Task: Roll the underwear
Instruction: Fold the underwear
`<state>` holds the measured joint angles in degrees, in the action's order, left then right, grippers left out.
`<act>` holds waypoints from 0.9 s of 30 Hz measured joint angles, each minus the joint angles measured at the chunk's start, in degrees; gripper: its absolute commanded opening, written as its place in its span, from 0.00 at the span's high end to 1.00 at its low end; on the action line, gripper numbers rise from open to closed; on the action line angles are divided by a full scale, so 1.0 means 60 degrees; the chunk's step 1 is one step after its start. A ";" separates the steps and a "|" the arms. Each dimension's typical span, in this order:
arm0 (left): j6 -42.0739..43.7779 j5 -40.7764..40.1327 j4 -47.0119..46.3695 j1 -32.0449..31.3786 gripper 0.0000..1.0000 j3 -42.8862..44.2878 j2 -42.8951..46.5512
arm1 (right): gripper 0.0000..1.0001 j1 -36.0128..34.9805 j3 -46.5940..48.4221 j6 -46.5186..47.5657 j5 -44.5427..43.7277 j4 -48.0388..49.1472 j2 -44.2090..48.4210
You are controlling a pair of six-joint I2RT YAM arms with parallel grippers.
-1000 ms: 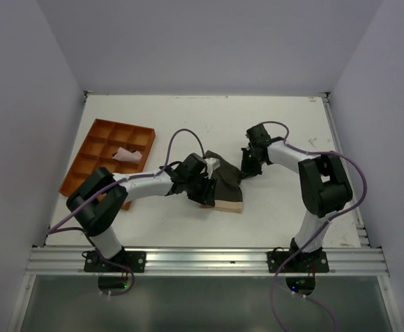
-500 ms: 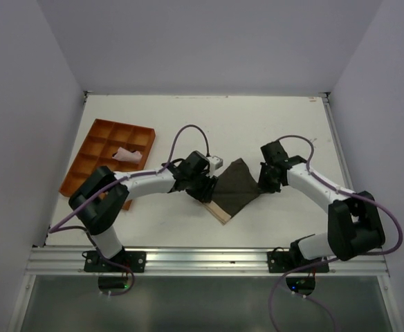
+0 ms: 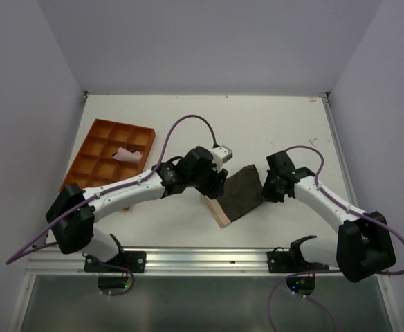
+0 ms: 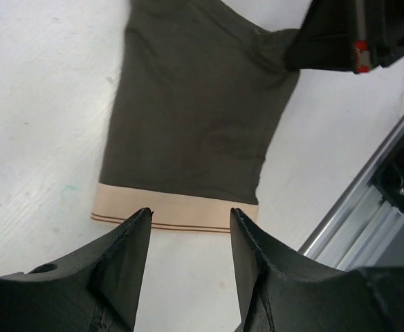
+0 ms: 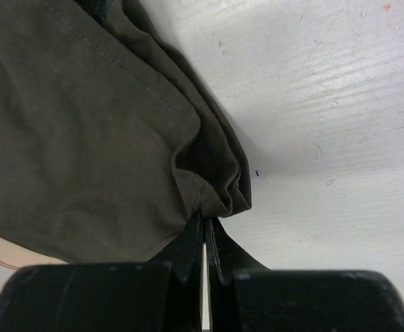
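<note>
Underwear [image 3: 240, 195] spread on the table [image 3: 271, 124]
Right gripper [image 5: 203, 232] is closed on its dark edge; left gripper [image 4: 188, 266] is open over the tan waistband [image 4: 174, 214], holding nothing.

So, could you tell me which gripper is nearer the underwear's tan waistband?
Left. The left gripper is open right over the waistband; the right gripper pinches the opposite dark edge of the underwear.

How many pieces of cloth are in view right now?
2. The underwear lies mid-table; a small pink cloth sits in a compartment of the orange tray, far left. The arms might hide more.
</note>
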<state>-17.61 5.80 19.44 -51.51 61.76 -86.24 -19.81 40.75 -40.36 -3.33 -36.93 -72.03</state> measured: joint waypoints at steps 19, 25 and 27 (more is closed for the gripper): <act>0.0146 -0.1362 -0.1086 -0.2637 0.51 -0.0871 -0.1512 | 1.00 0.0004 -0.0470 -0.0426 0.0226 -0.0047 0.0659; 0.0157 -0.1311 -0.1661 -0.2823 0.51 -0.1399 -0.1592 | 1.00 0.0004 -0.0652 -0.0430 0.0222 -0.0160 0.0918; 0.0157 -0.1293 -0.1829 -0.2911 0.51 -0.1486 -0.1636 | 1.00 0.0000 -0.0765 -0.0433 0.0222 -0.0204 0.0965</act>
<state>-16.67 -1.96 8.47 -68.97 52.84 -96.05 -19.81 36.16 -42.96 -2.00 -38.15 -66.24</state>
